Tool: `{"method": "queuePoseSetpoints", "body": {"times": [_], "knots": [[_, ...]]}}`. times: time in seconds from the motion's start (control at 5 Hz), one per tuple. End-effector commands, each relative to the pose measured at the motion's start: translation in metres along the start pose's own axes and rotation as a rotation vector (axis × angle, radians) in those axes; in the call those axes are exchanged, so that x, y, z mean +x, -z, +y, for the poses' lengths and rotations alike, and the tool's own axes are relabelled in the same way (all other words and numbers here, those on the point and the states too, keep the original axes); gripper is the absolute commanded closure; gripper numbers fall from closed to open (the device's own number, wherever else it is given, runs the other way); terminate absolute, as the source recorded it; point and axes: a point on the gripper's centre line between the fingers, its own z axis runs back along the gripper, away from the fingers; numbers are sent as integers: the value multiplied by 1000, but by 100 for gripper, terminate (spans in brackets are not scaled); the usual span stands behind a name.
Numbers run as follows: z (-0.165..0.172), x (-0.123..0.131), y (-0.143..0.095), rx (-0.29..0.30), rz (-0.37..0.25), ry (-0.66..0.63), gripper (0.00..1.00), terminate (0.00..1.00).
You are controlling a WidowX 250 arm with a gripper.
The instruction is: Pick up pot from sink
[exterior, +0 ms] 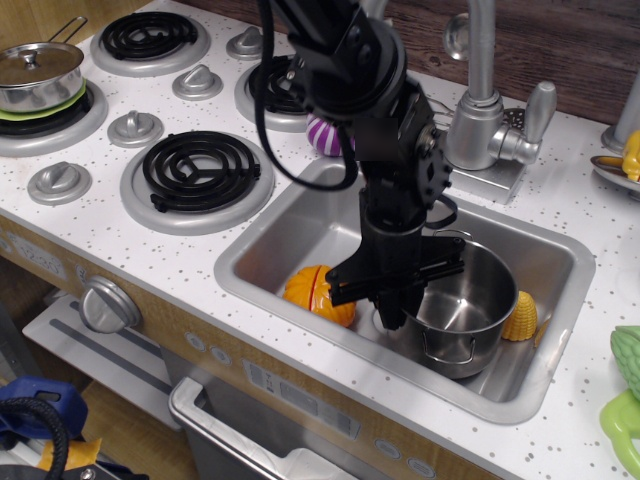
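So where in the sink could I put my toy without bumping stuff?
The sink is bare at its back left, between its rim and the arm, and along the back wall below the faucet. The front is crowded: the orange toy, the gripper, the pot and the yellow corn.

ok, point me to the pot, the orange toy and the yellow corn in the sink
pot [478, 300], main camera view, inner wall of the steel body
orange toy [312, 290], main camera view, its rounded top
yellow corn [521, 318], main camera view, exposed side beside the pot
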Motion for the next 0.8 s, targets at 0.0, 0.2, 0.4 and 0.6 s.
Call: {"method": "queuePoseSetpoints", "body": {"times": [0.0,0.2,0.4,0.6], "knots": [[-20,24,-63,-51,-63,3,100,0],[-22,29,-81,-11,-76,1,100,0],[-20,32,-94,34,-93,11,100,0],[-18,34,-101,69,-99,39,100,100]]}}
